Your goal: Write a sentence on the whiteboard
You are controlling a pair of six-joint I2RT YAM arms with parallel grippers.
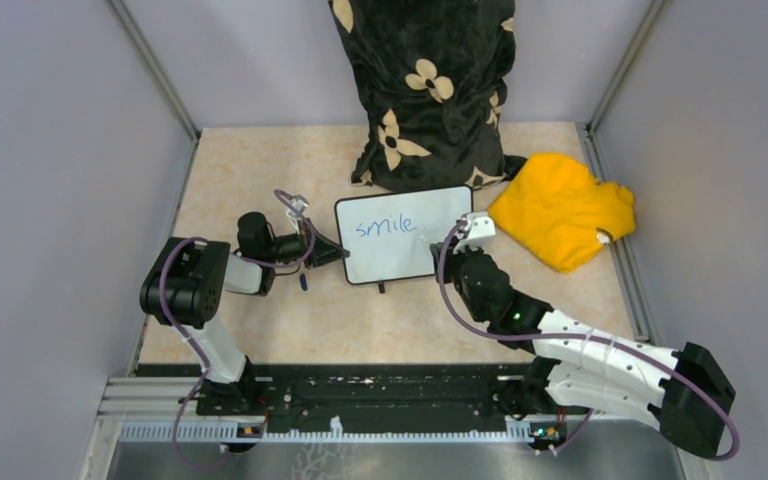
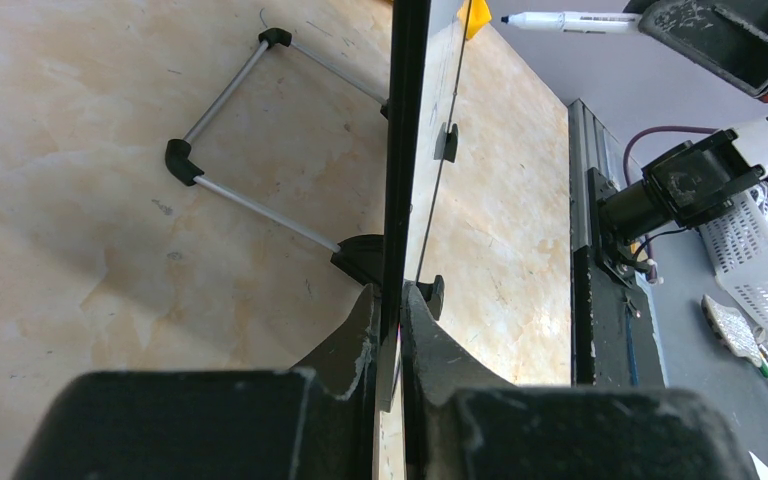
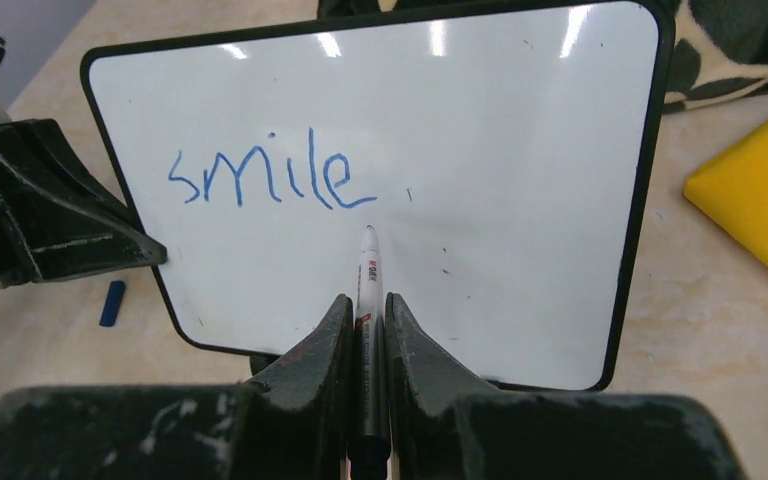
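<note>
The whiteboard [image 1: 400, 235] stands tilted on its feet mid-table, and in the right wrist view the whiteboard [image 3: 500, 170] fills most of the frame. On it the sentence [image 3: 270, 178] reads "smile" in blue, also visible as the sentence [image 1: 385, 225] from above. My left gripper [image 1: 335, 252] is shut on the board's left edge; the left wrist view shows the board's dark frame [image 2: 403, 150] edge-on between my left gripper [image 2: 390, 300] jaws. My right gripper [image 3: 367, 315] is shut on a white marker [image 3: 368, 275], tip a little off the board just right of and below the word. The marker [image 2: 570, 20] shows there too.
A yellow cloth [image 1: 563, 208] lies right of the board. A black pillow with cream flowers [image 1: 425, 85] stands behind it. A small blue cap [image 3: 112, 302] lies on the table near the board's lower left corner. Grey walls enclose the table.
</note>
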